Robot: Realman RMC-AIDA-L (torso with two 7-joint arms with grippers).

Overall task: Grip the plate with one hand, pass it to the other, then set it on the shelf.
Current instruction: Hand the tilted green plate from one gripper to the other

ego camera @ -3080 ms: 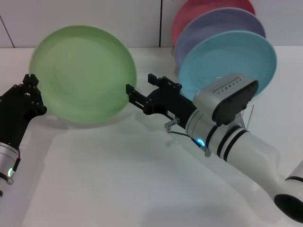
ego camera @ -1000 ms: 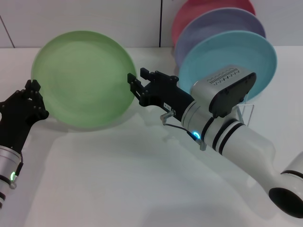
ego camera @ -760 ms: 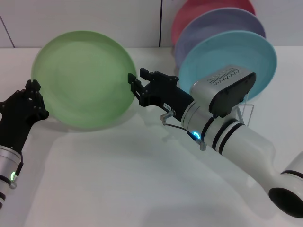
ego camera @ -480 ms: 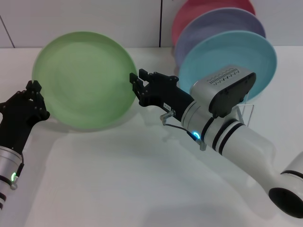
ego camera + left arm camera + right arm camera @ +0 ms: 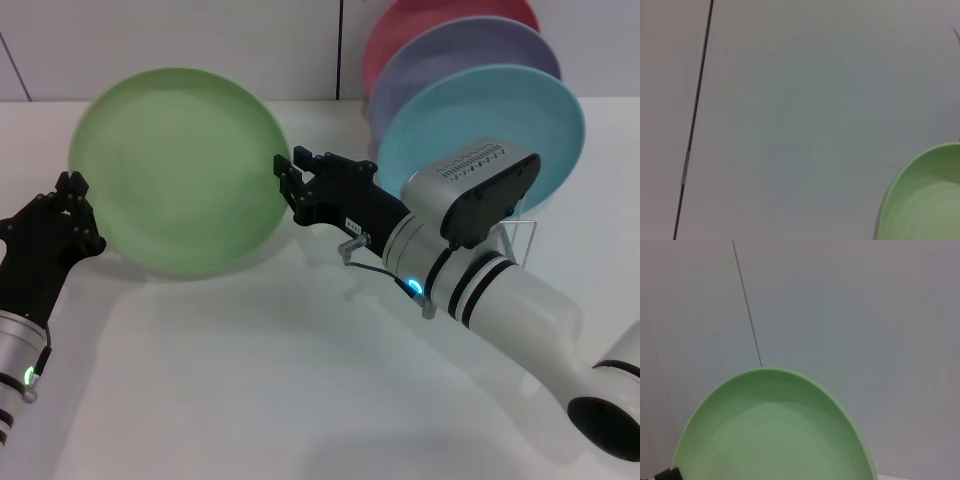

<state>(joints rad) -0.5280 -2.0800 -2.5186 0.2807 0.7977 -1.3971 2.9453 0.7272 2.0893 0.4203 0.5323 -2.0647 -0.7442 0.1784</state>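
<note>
Midway between the two arms, the light green plate [image 5: 180, 168] is held up off the white tabletop [image 5: 250, 380], tilted so its hollow face shows to the head camera. At its left edge the left pincer [image 5: 68, 205], black and jointed on a slim black forearm with a white cuff and green light, is clamped on the rim. At the opposite edge the right pincer [image 5: 288, 180], on the bulky white arm with black bands and a blue light, has its black fingers [image 5: 283, 165] closed on the plate's right rim. The right wrist view shows the plate [image 5: 772, 427] close below against a pale wall, and the left wrist view catches only an arc of its rim [image 5: 920, 200]. Behind the right arm, a sky-blue plate [image 5: 500, 115], a lavender plate [image 5: 450, 55] and a pink plate [image 5: 420, 20] stand upright one behind another in the wire shelf [image 5: 520, 240], well apart from the green plate.
</note>
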